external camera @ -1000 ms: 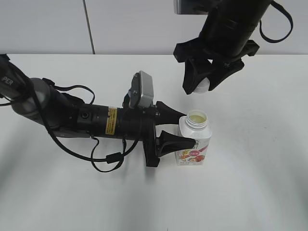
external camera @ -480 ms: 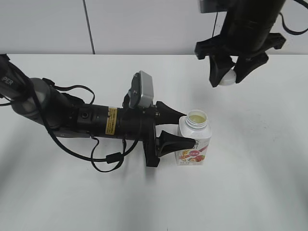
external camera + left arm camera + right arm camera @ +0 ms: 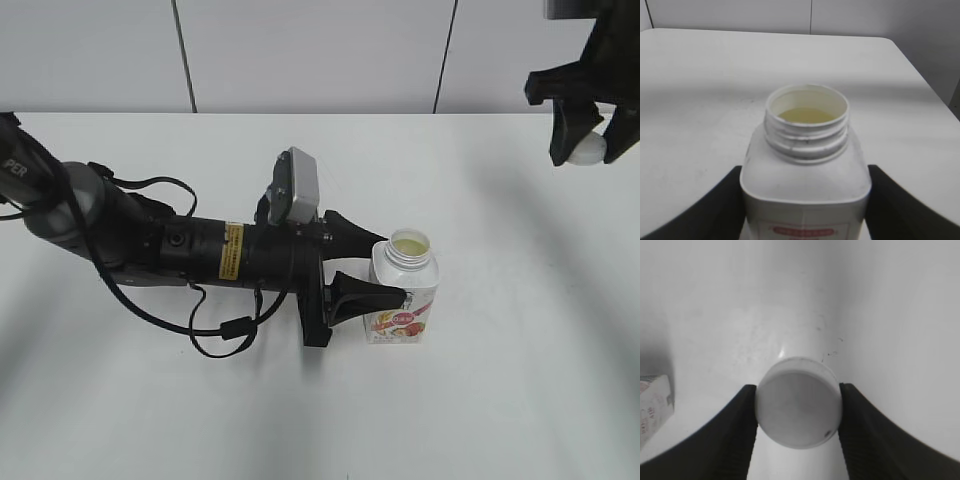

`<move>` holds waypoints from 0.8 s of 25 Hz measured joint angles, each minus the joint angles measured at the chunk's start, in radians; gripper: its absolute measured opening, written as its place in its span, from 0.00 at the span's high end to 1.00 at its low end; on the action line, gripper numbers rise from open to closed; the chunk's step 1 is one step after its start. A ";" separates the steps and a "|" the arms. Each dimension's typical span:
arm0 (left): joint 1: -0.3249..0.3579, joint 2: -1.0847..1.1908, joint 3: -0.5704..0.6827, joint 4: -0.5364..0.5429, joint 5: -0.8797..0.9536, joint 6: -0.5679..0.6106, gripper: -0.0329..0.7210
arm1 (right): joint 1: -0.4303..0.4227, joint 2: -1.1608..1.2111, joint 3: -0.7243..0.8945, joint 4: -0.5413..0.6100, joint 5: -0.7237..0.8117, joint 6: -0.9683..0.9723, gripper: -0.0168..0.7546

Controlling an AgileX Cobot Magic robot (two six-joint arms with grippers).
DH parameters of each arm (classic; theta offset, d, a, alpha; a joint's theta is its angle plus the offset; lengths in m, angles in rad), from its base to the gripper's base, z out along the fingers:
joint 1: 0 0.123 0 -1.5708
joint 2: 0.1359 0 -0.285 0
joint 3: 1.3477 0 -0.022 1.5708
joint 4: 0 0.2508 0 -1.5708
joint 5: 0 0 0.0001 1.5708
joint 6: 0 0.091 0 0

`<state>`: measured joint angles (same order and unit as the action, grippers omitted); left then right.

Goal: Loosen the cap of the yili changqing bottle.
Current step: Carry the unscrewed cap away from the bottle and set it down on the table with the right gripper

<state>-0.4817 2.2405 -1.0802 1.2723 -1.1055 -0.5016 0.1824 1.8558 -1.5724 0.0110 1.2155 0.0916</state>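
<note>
The yili changqing bottle point(image 3: 404, 297) stands upright on the white table, uncapped, its threaded neck open with pale liquid inside; it also shows in the left wrist view point(image 3: 806, 170). My left gripper point(image 3: 372, 271) is shut on the bottle's body, one black finger on each side point(image 3: 710, 210). My right gripper point(image 3: 587, 148) is high at the far right, shut on the white cap point(image 3: 587, 148), well away from the bottle. In the right wrist view the round cap point(image 3: 798, 401) sits between the two black fingers point(image 3: 730, 435) above the table.
The white table point(image 3: 520, 380) runs to a grey panelled wall point(image 3: 300, 50) at the back. My left arm with its cables point(image 3: 150, 245) lies across the left half of the table. A corner of the bottle shows in the right wrist view point(image 3: 652, 405).
My right gripper has carried the cap away from above the bottle, to the far right. The left gripper and bottle have not moved.
</note>
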 joint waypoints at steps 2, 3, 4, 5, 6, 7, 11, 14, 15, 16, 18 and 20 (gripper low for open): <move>0.000 0.000 -0.001 0.000 0.000 0.000 0.39 | -0.009 0.000 0.038 -0.011 -0.018 -0.002 0.47; 0.000 0.000 -0.001 0.001 0.000 0.000 0.39 | -0.009 0.000 0.059 -0.011 -0.039 -0.002 0.47; 0.000 0.000 -0.001 0.001 0.000 0.000 0.39 | -0.009 0.000 0.088 -0.011 -0.070 -0.002 0.47; 0.000 0.000 -0.001 0.001 0.000 0.000 0.39 | -0.009 0.000 0.120 -0.011 -0.102 -0.002 0.47; 0.000 0.000 -0.001 0.001 0.000 0.000 0.39 | -0.009 0.000 0.155 -0.011 -0.147 -0.002 0.47; 0.000 0.000 -0.001 0.001 0.000 0.000 0.39 | -0.009 0.000 0.186 -0.011 -0.192 -0.002 0.47; 0.000 0.000 -0.001 0.001 0.000 0.000 0.39 | -0.009 0.011 0.312 -0.011 -0.340 0.000 0.47; 0.000 0.000 -0.001 0.001 0.000 0.000 0.39 | -0.009 0.042 0.364 -0.011 -0.413 0.000 0.47; 0.000 0.000 -0.001 0.001 0.000 0.000 0.39 | -0.009 0.053 0.371 -0.011 -0.434 0.000 0.47; 0.000 0.000 -0.001 0.001 0.000 0.000 0.39 | -0.009 0.062 0.374 -0.011 -0.449 0.000 0.47; 0.000 0.000 -0.001 0.001 0.000 0.000 0.39 | -0.009 0.080 0.376 -0.011 -0.487 0.000 0.47; 0.000 0.000 -0.001 0.001 0.000 0.000 0.39 | -0.009 0.099 0.376 -0.011 -0.519 0.000 0.47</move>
<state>-0.4817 2.2405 -1.0814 1.2738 -1.1055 -0.5016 0.1733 1.9547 -1.1968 0.0000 0.6960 0.0919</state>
